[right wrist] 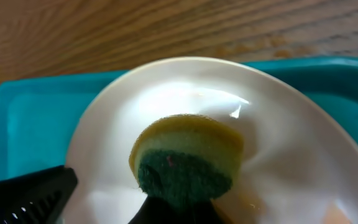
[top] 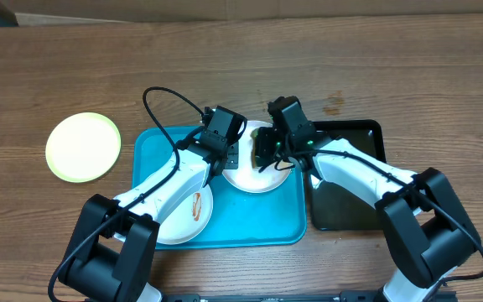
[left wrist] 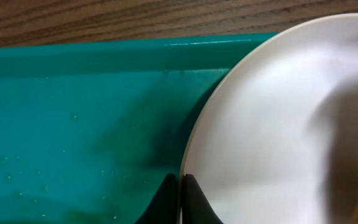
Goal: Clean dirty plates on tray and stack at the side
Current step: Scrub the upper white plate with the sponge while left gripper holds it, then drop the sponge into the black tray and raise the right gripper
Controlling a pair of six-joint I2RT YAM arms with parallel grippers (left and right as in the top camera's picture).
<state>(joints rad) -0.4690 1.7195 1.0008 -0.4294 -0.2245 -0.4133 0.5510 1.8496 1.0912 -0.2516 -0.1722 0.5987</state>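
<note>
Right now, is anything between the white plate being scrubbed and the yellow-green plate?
Nothing loose: only the left arm over bare tray and its low rim. The left gripper pinches the rim of the white plate on that side; the right gripper holds a sponge on it.

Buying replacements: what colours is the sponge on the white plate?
Sponge: yellow layer, dark green scrub face; clearest in right wrist view.

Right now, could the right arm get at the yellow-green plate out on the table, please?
Probably not. The yellow-green plate lies beyond the tray's left edge, the left arm crosses between, and the right claw is shut on a sponge over the white plate.
</note>
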